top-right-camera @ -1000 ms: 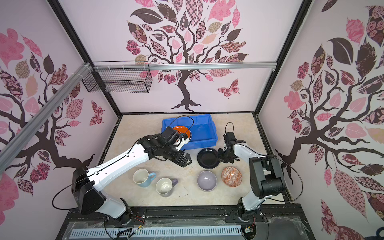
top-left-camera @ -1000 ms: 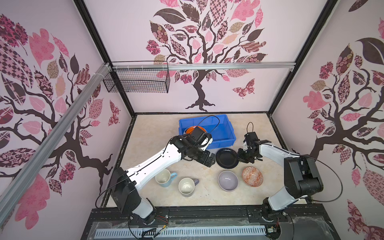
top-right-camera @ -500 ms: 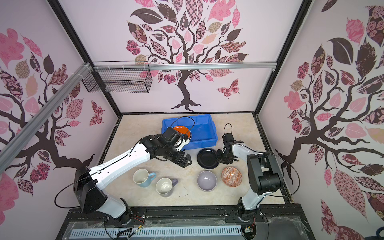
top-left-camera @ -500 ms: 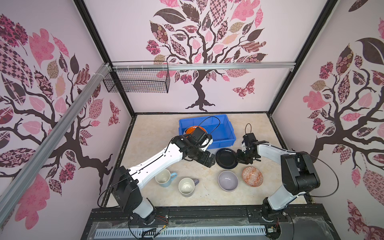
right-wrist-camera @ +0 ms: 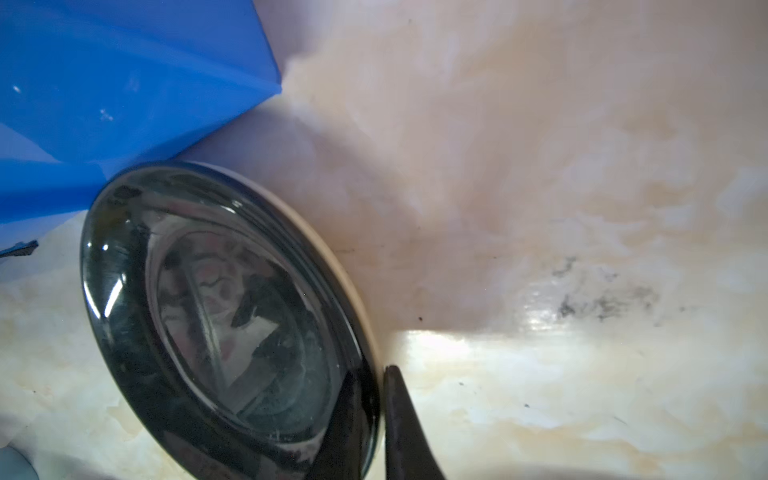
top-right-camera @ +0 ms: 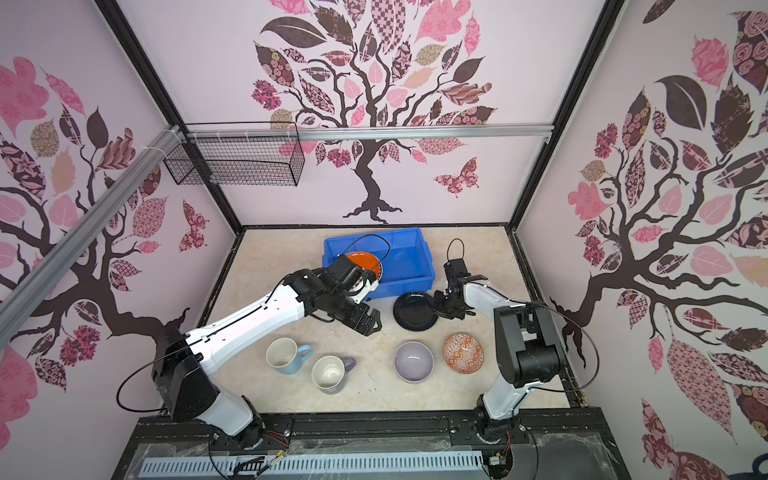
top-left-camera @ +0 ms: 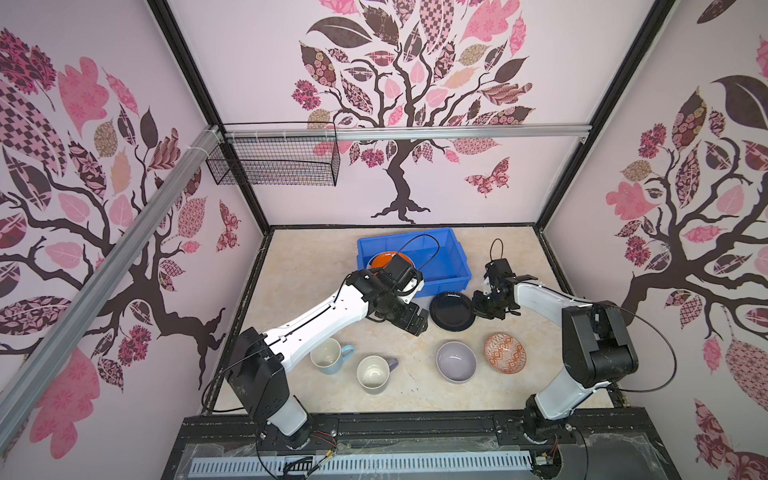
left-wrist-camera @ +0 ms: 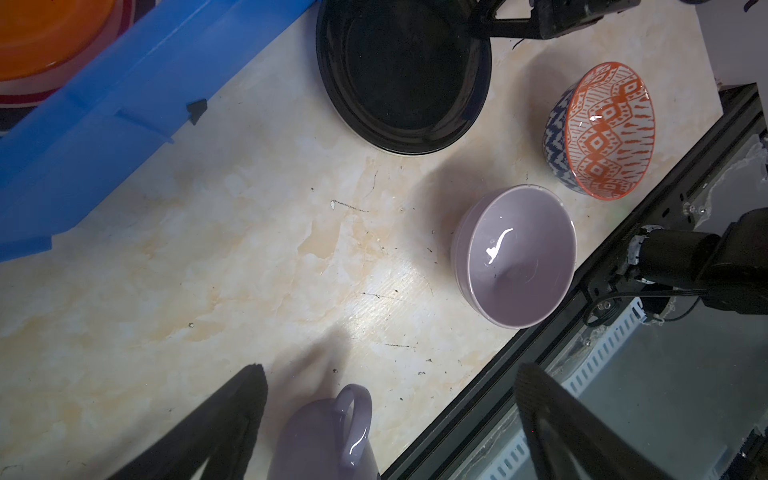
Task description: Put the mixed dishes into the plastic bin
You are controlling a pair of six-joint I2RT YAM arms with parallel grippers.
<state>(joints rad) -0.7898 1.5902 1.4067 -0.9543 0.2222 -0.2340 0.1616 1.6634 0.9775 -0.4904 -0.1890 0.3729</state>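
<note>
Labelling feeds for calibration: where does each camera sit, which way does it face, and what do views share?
Top views: high above the arm bases, looking down on the table; both arms show, left gripper open, right gripper at the black plate.
Left wrist: above the table, looking down between its open fingers at the lavender mug and lavender bowl.
Right wrist: low, looking past its fingers pinching the black plate's rim toward the blue bin.
Shared: every view shows black plate and blue bin.
</note>
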